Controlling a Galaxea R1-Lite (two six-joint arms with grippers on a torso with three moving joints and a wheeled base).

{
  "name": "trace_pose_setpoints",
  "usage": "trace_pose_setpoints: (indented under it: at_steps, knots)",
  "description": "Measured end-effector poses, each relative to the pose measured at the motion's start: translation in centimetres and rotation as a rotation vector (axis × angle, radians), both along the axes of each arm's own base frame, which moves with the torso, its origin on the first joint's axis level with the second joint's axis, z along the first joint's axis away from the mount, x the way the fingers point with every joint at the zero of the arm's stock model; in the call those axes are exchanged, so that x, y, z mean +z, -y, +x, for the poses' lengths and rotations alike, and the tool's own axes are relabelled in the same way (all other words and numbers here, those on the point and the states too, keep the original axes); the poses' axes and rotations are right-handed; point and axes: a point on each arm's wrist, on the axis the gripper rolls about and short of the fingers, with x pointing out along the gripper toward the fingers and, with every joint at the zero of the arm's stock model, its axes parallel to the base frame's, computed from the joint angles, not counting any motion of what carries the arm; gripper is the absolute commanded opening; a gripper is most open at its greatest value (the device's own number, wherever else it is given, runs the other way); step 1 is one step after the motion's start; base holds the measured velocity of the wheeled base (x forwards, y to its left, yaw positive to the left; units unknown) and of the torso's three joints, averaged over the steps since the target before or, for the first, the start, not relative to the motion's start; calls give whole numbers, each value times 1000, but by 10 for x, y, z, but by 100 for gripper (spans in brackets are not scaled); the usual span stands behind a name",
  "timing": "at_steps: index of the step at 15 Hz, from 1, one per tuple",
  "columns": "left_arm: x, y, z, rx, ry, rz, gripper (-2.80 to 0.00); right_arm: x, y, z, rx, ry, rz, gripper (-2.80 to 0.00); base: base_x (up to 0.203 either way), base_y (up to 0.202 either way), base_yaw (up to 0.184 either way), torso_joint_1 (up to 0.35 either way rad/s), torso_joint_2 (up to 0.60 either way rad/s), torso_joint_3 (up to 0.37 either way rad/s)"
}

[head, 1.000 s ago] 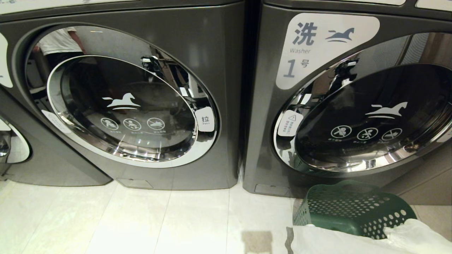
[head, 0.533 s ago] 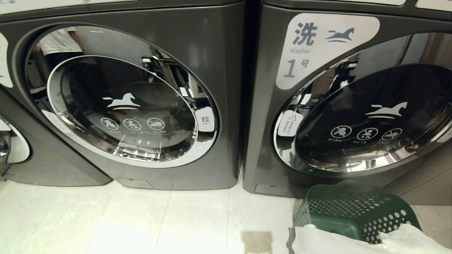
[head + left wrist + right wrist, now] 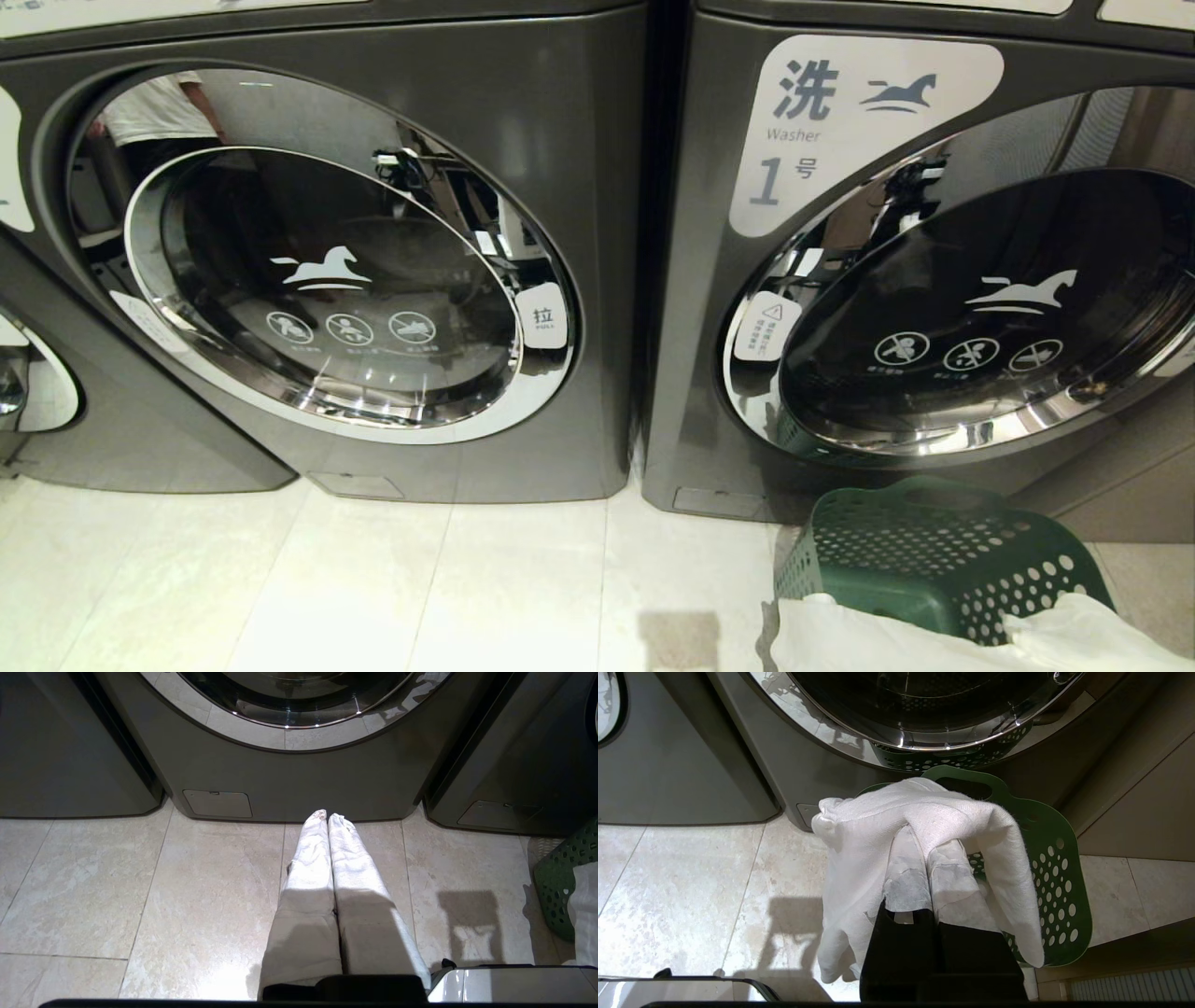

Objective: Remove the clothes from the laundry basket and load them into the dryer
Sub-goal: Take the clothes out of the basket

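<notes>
A white cloth (image 3: 878, 830) hangs draped over my right gripper (image 3: 928, 858), which is shut on it just above the green laundry basket (image 3: 1059, 896). In the head view only the cloth (image 3: 896, 639) and the basket (image 3: 934, 560) show, at the bottom right. My left gripper (image 3: 327, 817) is shut and empty, its white-wrapped fingers pointing at the foot of the left machine. That left machine (image 3: 560, 121), which I take for the dryer, has its round door (image 3: 327, 289) shut.
The right machine (image 3: 840, 121) is marked Washer and its door (image 3: 990, 308) is also shut. The basket stands against its base. Pale floor tiles (image 3: 373, 588) stretch in front of both machines. A person is reflected in the left door.
The white cloth at the bottom right of the head view has sunk slightly, uncovering a little more of the basket's wall. Machines and left arm have not moved.
</notes>
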Motion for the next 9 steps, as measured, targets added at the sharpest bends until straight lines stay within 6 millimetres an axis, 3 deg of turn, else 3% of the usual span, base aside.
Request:
trace_pose_setpoints:
  at_steps: [9]
  knots:
    - [0,0,0,1,-1,7,-280,0,0,0,0,-3,3,-280,0,0,0,1,1,6]
